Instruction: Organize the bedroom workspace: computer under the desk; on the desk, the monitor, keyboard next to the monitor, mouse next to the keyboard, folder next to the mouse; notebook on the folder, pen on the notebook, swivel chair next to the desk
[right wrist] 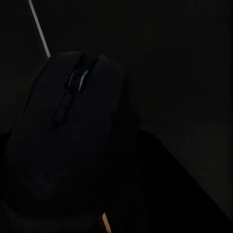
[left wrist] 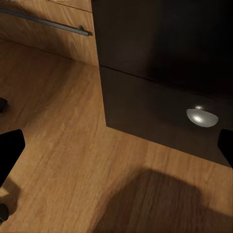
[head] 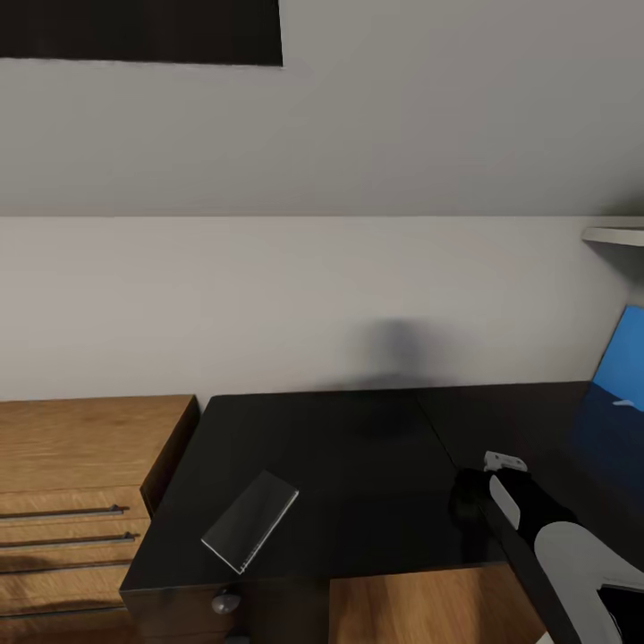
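— Desk (head: 358,465) status?
— Glossy black top against the wall. The grey notebook (head: 250,521) lies flat near its front left edge, beside the light-wood drawer chest (head: 80,483). Blue monitor screen at the far right.

— Right gripper (head: 474,501)?
— Low over the desk's front right. Its wrist camera adds what the head view lacks: a black mouse (right wrist: 73,136) with scroll wheel, close up. Whether the fingers clamp it, I cannot tell.

— Left gripper (left wrist: 116,160)?
— Fingers spread wide, holding nothing, above wood floor (left wrist: 63,145) beside a silver drawer knob (left wrist: 202,116).

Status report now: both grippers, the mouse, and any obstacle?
Right gripper shut on mouse, over desk. Left gripper open, near floor. Notebook lies apart.
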`<state>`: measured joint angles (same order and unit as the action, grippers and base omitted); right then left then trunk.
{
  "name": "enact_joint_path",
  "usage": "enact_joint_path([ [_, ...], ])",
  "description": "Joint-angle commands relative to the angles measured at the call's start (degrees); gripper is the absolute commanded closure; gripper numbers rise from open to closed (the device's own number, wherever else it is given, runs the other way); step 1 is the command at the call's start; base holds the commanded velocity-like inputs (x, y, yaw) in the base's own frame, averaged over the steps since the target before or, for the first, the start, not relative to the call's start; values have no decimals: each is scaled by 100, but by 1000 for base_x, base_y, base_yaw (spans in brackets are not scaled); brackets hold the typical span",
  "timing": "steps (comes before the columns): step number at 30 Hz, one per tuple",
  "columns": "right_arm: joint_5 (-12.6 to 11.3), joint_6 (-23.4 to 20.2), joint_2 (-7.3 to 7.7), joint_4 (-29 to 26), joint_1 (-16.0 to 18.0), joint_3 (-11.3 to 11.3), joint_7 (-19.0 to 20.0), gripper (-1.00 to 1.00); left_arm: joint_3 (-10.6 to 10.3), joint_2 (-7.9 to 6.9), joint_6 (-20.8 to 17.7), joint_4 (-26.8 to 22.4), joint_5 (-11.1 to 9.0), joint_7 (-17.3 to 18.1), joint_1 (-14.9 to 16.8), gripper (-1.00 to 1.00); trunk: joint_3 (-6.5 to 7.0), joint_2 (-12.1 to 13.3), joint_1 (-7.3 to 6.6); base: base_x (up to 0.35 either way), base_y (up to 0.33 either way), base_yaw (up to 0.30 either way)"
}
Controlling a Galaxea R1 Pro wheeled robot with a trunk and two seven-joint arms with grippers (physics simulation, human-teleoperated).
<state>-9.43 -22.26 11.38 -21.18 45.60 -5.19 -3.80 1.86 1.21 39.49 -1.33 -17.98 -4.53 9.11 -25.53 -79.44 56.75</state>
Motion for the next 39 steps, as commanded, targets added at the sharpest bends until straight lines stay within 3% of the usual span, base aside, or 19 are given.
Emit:
enact_joint_path([
  [1,-89,-35,6,-17,1,-5,-43,100,16,2,15,1,32,-30,3,-100,12,38,-23,0,0,0],
  [15,-104,-22,14,-43,1,0,-37,100,8,2,6,1,38,-30,3,-100,263,600,-330,0,0,0],
  [39,-124,-129,-22,-170,1,-53,-61,100,-2,-60,-21,1,40,-21,3,-100,286,600,-330,-11,0,-36],
])
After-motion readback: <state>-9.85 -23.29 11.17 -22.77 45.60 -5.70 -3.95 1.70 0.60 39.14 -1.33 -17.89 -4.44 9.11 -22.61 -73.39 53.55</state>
